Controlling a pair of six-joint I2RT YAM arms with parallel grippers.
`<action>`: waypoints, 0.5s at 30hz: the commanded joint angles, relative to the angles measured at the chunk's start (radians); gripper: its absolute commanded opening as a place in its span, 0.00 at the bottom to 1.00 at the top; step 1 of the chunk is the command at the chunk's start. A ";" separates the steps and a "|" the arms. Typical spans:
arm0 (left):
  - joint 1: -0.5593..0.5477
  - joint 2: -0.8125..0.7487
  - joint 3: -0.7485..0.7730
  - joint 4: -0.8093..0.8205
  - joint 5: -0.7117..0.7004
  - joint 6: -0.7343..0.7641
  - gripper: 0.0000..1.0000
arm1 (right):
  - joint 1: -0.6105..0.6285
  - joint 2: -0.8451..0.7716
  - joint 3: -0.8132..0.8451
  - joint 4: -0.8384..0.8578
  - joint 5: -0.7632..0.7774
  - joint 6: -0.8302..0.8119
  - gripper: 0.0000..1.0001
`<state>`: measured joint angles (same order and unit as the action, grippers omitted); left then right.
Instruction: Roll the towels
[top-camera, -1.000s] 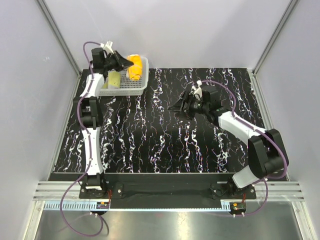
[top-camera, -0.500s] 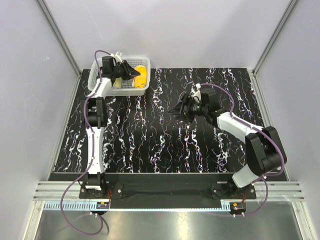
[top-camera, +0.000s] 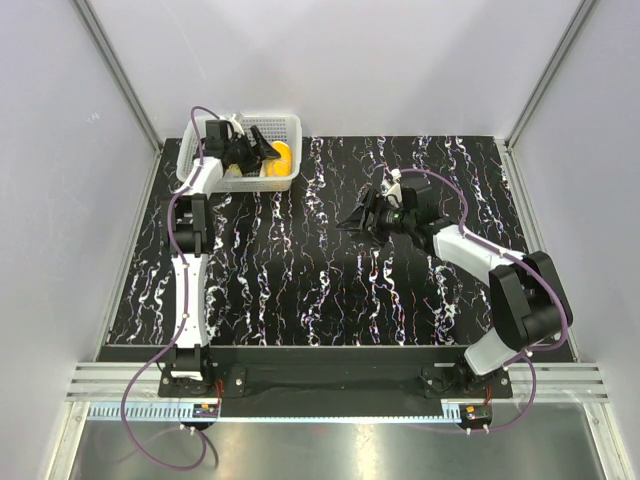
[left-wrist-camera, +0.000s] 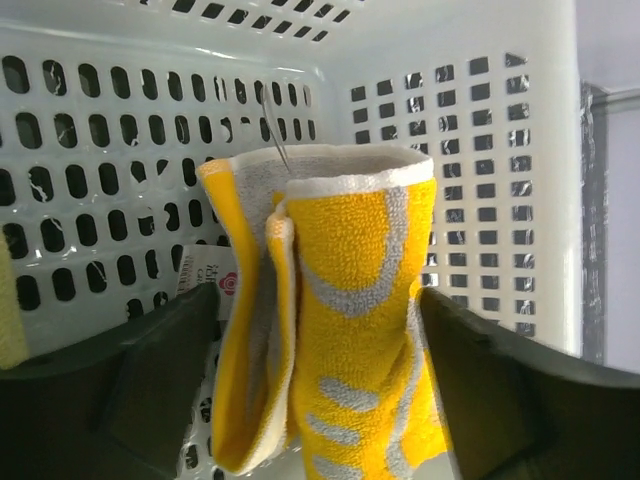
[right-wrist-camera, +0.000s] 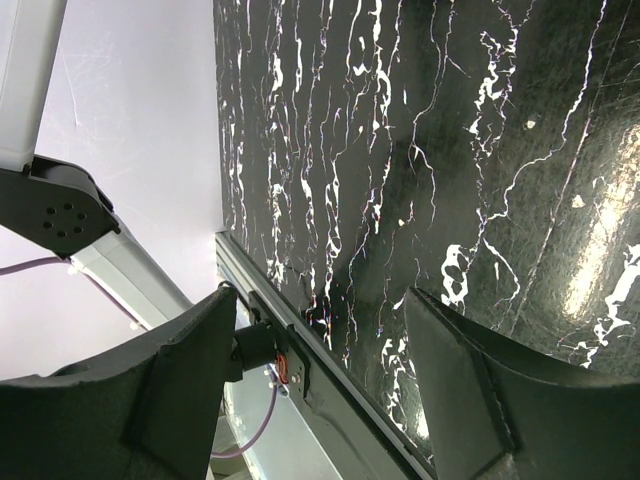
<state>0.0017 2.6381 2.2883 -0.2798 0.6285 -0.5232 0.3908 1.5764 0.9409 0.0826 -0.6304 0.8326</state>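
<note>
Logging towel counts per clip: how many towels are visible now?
2. A yellow-and-grey towel stands in the white basket between the left gripper's fingers; a paler one peeks in at the left wrist view's left edge. Others may be hidden.

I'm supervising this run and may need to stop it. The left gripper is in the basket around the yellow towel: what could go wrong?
The yellow towel stands folded in several layers between the open fingers of the left gripper; closing may catch only some layers, so it could slip or unfold. The basket looks light and might lift or drag along with it.
</note>
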 joint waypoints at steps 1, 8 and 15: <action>0.003 -0.039 0.007 0.007 -0.026 0.023 0.97 | 0.006 0.010 -0.007 0.029 -0.017 -0.018 0.75; 0.003 -0.121 -0.004 0.066 -0.015 -0.023 0.99 | 0.008 0.004 -0.001 0.026 -0.018 -0.021 0.75; 0.010 -0.272 -0.013 0.073 -0.038 -0.043 0.99 | 0.008 -0.021 0.044 -0.053 0.008 -0.064 0.75</action>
<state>0.0021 2.5446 2.2620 -0.2703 0.6094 -0.5533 0.3908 1.5867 0.9386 0.0643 -0.6292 0.8104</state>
